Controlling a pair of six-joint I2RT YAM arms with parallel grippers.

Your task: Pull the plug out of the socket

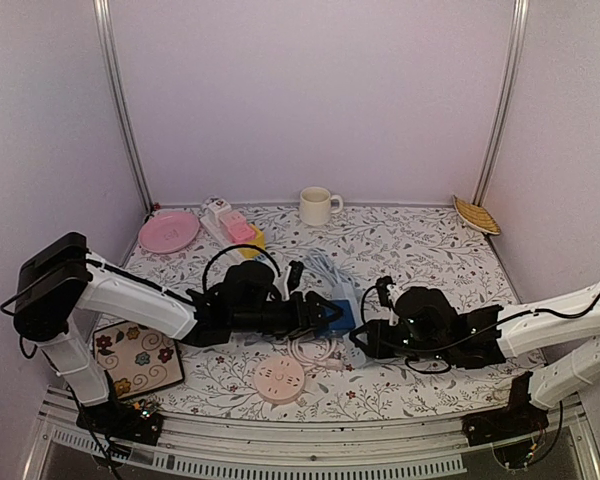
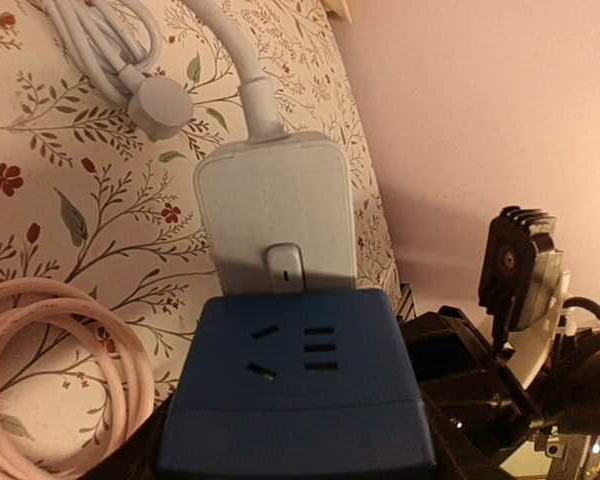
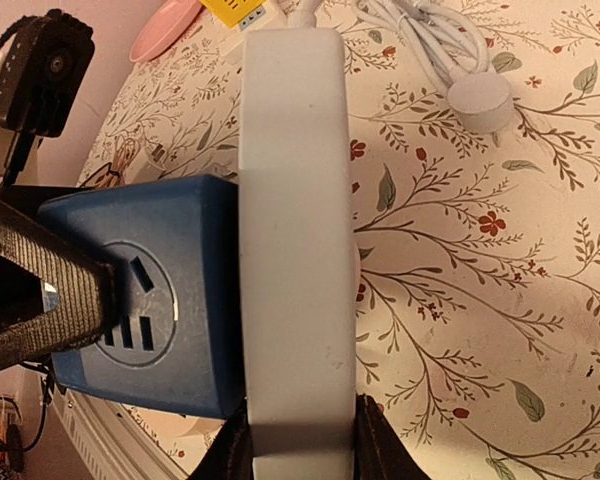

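Observation:
A blue cube-shaped plug (image 2: 295,390) sits pushed into the side of a flat white socket block (image 2: 275,215), whose white cord runs off toward the back. My left gripper (image 2: 295,450) is shut on the blue plug (image 1: 338,315); one of its black fingers (image 3: 40,295) lies across the plug's slotted face (image 3: 145,290). The right gripper (image 3: 298,445) is shut on the near end of the white socket block (image 3: 298,230), with a dark finger on each flat side. Both grippers (image 1: 320,313) (image 1: 365,335) meet at mid-table.
A bundled white cord (image 1: 320,268) lies just behind the plug. A coiled pink cable (image 1: 310,350) and a round pink socket (image 1: 280,380) lie in front. A patterned tile (image 1: 135,355) is front left. A pink plate (image 1: 168,231), a mug (image 1: 317,205) and a pink-and-yellow box (image 1: 242,232) stand at the back.

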